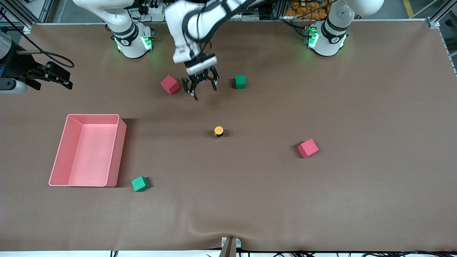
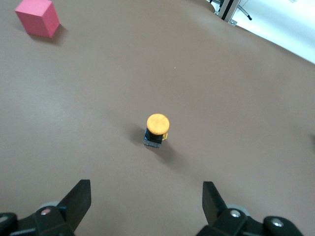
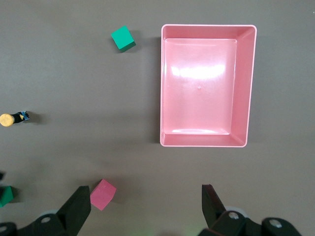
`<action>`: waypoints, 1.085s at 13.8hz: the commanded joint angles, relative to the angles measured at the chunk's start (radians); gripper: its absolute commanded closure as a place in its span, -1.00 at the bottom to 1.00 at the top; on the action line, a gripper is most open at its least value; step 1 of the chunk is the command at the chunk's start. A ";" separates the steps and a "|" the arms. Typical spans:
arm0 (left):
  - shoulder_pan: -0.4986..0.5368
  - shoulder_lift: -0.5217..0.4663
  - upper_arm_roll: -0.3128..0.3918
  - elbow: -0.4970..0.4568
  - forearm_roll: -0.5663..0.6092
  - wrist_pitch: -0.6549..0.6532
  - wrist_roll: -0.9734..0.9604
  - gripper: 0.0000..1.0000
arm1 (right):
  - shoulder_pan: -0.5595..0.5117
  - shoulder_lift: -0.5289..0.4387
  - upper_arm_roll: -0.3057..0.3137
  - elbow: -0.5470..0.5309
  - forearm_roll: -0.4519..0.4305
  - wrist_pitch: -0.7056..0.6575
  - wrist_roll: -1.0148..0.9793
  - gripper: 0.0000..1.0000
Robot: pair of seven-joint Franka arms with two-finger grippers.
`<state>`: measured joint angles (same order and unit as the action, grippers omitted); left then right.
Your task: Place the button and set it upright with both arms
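From the front view, I judge the job nearly done: the button [image 1: 219, 131] stands upright mid-table, clear of the left gripper [image 1: 200, 86], whose fingers are spread. Through the left wrist, I see its orange cap up. Through the right wrist, my right gripper [image 3: 145, 206] gapes short of the empty pink bin [image 3: 244, 86].

You are looking at two white arms with rounded shells and black joint bands. The left arm's base [image 1: 326, 39] and the right arm's base [image 1: 132, 41] each carry a green light and a small round mark on the shell. Black cables run along the left arm's white wrist block down to its black left claw [image 1: 201, 85]. In the wrist views, the left claw's fingers [image 2: 78, 199] and the right claw [image 3: 142, 206] are black wedges, with silver screws on the knuckles.
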<state>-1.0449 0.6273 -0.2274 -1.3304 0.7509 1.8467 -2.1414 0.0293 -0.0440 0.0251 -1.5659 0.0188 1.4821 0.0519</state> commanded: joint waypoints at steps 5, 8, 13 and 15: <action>0.449 -0.395 0.000 -0.050 -0.485 -0.104 0.700 -1.00 | -0.005 0.006 0.002 0.015 -0.008 -0.011 -0.012 -1.00; 0.664 -0.461 0.000 -0.049 -0.611 -0.211 1.108 -1.00 | -0.005 0.006 0.002 0.015 -0.008 -0.011 -0.012 -1.00; 0.991 -0.480 0.000 -0.046 -0.692 -0.267 1.687 -1.00 | -0.005 0.006 0.002 0.015 -0.007 -0.011 -0.012 -1.00; 1.090 -0.488 -0.003 -0.046 -0.699 -0.268 1.713 -1.00 | -0.006 0.006 0.002 0.015 -0.007 -0.013 -0.012 -1.00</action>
<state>-0.0337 0.1656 -0.2082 -1.3562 0.0710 1.5862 -0.4683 0.0285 -0.0415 0.0247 -1.5634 0.0188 1.4805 0.0514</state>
